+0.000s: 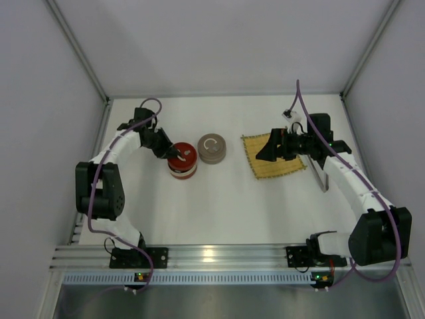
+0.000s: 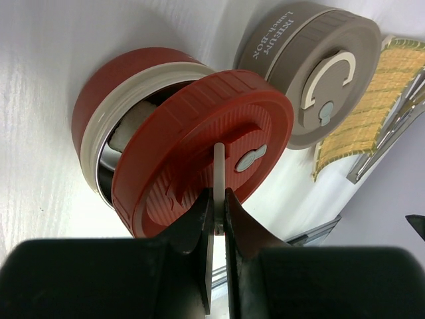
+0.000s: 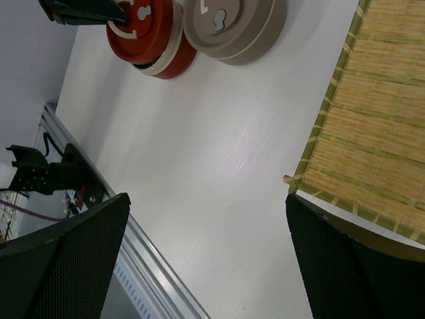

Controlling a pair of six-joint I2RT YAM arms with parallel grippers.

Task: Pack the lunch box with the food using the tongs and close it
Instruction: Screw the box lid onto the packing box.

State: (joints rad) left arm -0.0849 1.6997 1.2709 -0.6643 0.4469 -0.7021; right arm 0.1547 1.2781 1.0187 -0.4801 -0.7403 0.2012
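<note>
**L grip on red lid, tilted on box; tongs idle by mat**
L gripper (image 2: 218,203) pinched shut on white handle of red lid (image 2: 199,139). Lid sits tilted on rim of red lunch box (image 2: 99,100), part open. White food (image 2: 129,123) seen in gap, pcs can't be counted. Tongs (image 1: 323,181) flat on table (image 1: 219,212) at mat's right edge, under R arm, well apart from box. R gripper (image 3: 206,199) jaws wide apart over left edge of bamboo mat (image 3: 378,119). Bare table near & far of boxes. Count: 2 boxes (red + closed brown lunch box (image 1: 212,149) just beside), 1 mat, 1 tongs.
</note>
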